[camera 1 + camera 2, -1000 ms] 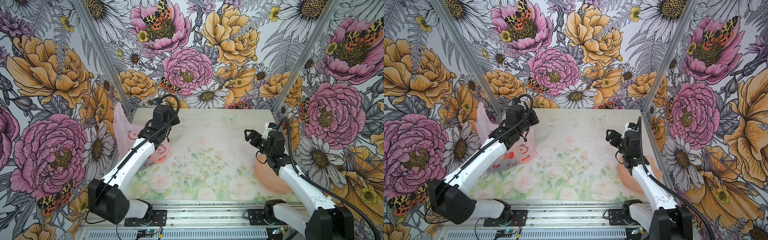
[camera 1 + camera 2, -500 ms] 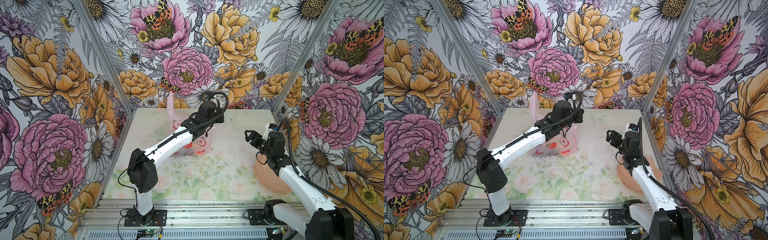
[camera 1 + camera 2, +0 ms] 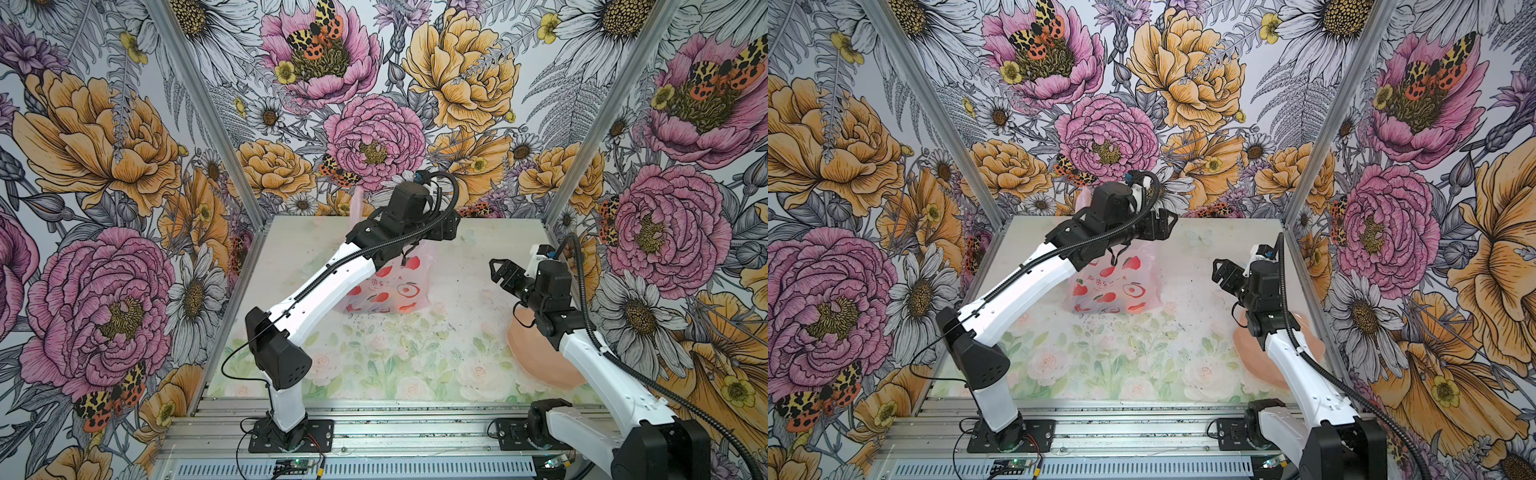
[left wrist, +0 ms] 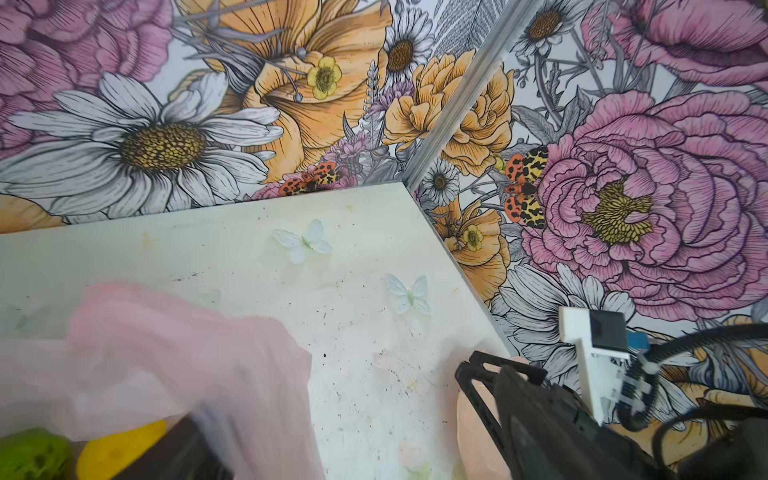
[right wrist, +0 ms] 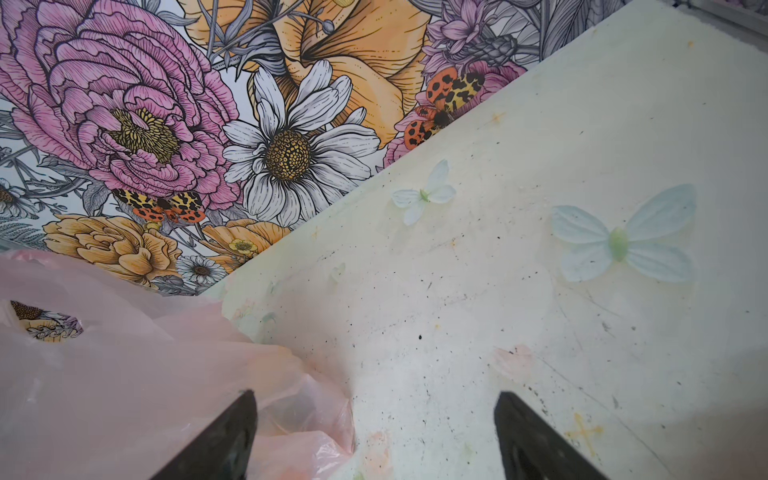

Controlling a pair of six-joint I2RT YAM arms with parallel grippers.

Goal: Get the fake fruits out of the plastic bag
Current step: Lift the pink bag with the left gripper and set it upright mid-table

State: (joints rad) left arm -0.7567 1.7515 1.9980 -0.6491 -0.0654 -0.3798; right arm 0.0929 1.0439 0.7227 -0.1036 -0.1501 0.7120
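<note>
The pale pink plastic bag (image 3: 388, 289) (image 3: 1115, 286) with red prints sits on the table at mid-back, under my left forearm. One handle (image 3: 356, 203) sticks up behind the arm. My left gripper (image 3: 453, 226) (image 3: 1165, 226) hovers above the bag's right top, open. In the left wrist view blurred pink bag film (image 4: 166, 357) lies loose over the near side, and under it show two fake fruits: a lime-green round one (image 4: 33, 457) and a yellow one (image 4: 120, 449). My right gripper (image 3: 498, 270) (image 5: 374, 440) is open and empty, right of the bag (image 5: 124, 374).
A peach-pink plate (image 3: 536, 361) (image 3: 1246, 353) lies at the right edge under my right arm. Flowered walls close in the left, back and right sides. Pale butterflies (image 5: 619, 241) are printed on the table near the back right corner.
My left arm has carried the bag from the left wall to the middle back of the table and opened its jaws, so the film now hangs loose. The right arm has stayed put.
</note>
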